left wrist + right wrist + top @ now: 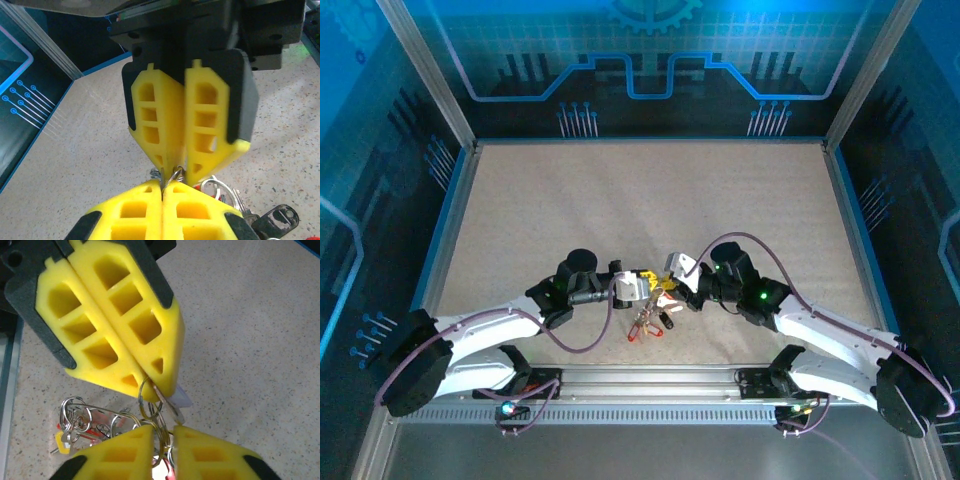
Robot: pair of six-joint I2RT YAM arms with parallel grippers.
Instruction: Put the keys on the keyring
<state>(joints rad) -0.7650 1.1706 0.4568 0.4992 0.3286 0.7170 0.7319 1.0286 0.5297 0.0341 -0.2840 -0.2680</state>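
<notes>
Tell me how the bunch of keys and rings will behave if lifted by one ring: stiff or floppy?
Probably floppy: the bunch is several loosely linked rings, so it should dangle and swing. Likely light, as its keys look small beside the left gripper. The thin ring could slip or twist between the fingers.

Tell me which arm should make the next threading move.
Left, probably: the left gripper pinches a thin ring at its tips, beside the keyring loops that the right gripper is opening around, so it need only nudge.
</notes>
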